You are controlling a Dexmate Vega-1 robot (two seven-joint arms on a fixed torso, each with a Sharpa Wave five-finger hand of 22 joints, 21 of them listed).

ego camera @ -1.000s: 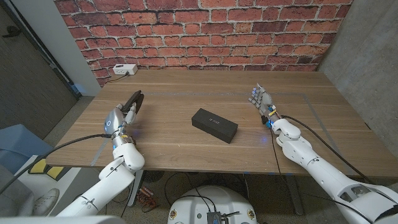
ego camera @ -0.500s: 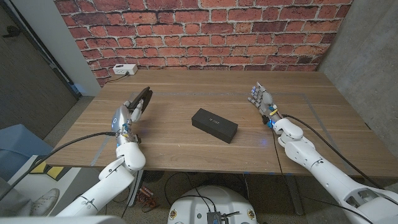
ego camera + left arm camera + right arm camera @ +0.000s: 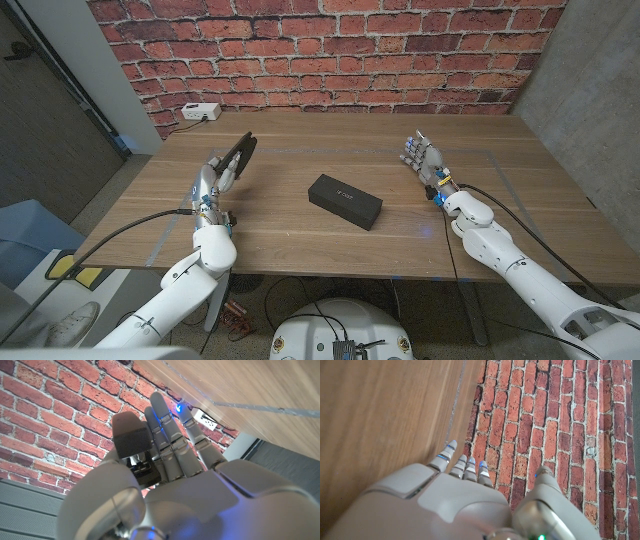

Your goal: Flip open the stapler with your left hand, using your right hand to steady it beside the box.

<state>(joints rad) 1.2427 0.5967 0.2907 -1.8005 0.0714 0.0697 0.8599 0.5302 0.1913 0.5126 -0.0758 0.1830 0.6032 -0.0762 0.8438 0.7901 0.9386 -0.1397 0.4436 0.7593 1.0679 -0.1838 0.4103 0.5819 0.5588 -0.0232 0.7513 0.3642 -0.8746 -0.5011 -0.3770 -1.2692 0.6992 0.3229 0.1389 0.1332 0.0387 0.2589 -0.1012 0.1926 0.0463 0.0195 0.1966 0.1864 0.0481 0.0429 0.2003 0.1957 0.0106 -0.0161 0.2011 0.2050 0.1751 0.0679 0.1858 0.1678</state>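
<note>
Left robot hand (image 3: 228, 165) farther forward (power strip (image 3: 205, 418) past fingertips).

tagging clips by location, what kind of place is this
Probably an indoor lab or workshop bay set up for robot trials: a wooden table against a brick wall, a white power strip at the table's far edge, and grey panels at the sides.
</note>
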